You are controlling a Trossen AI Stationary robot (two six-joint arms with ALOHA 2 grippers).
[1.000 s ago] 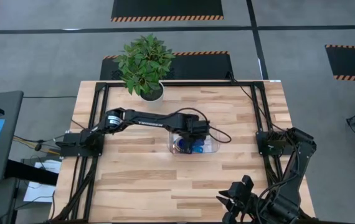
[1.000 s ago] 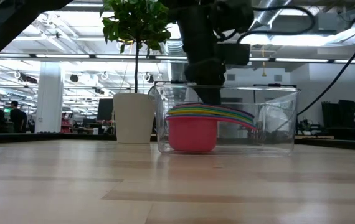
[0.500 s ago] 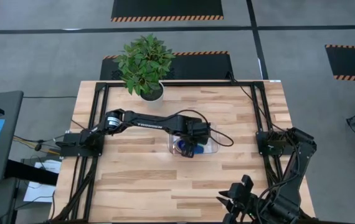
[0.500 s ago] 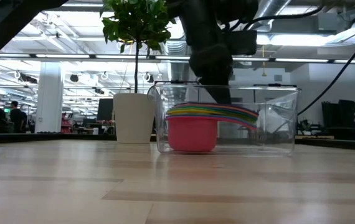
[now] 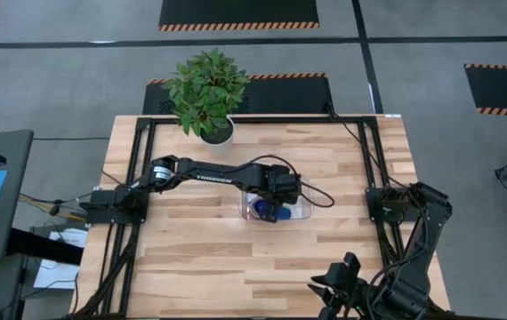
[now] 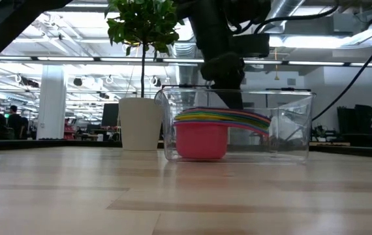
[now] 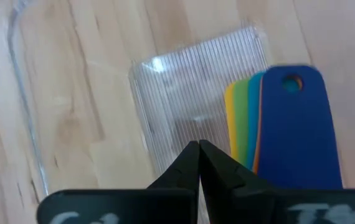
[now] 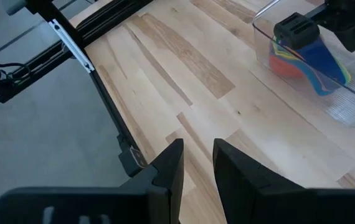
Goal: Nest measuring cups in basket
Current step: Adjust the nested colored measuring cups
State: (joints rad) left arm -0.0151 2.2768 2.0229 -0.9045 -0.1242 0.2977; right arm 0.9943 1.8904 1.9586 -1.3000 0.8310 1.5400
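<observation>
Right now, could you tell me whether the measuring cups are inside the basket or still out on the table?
Inside: the nested measuring cups sit stacked within the clear basket.

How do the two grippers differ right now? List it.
Place: the left gripper hangs over the basket beside the nested cups; the right gripper waits over the table's near right part.
Fingers: the left's are shut with nothing between them; the right's stand apart.
Shared: both are dark two-finger grippers holding nothing.
</observation>
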